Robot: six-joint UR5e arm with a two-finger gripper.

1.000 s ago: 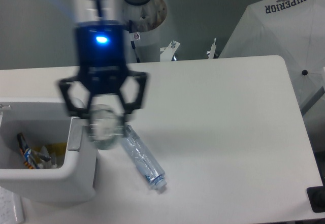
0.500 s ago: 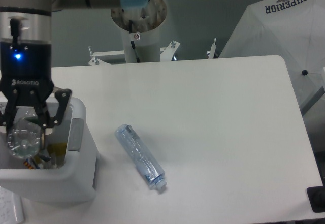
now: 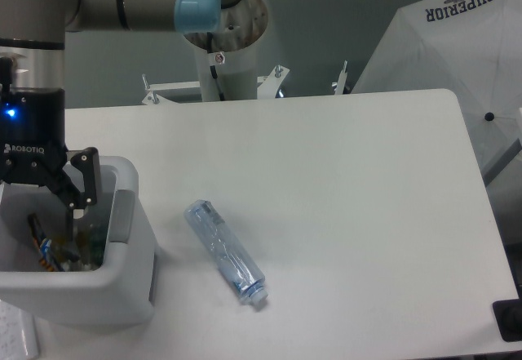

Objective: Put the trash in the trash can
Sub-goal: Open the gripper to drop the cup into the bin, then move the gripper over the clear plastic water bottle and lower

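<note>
- The gripper (image 3: 37,213) hangs over the white trash can (image 3: 130,274) at the left edge of the table (image 3: 342,188), its dark fingers (image 3: 85,182) spread wide apart with nothing between them; the jaws are released.
- Inside the can I can make out a jumble of scraps and what may be a green-labelled bottle (image 3: 94,242) low against the right wall, though it is too cluttered there to be sure.
- The slim bluish bottle (image 3: 226,253) lies on its side on the table, well apart from the gripper and a little to the right of the can, its cap end pointing toward the near edge.
- To my eye the task is about half done: this bottle is not yet in the can.
- What could go wrong: the right finger sits close to the can's rim and its grey tab (image 3: 121,215). A sideways move before lifting could catch the rim and drag or tip the can.
- The bottle is round, smooth and thin-walled. It lies at a slant, so fingers not turned to close across its width may roll it away or squeeze it out.
- A grasp near one end could let it tilt and slip out on the way over.
</note>
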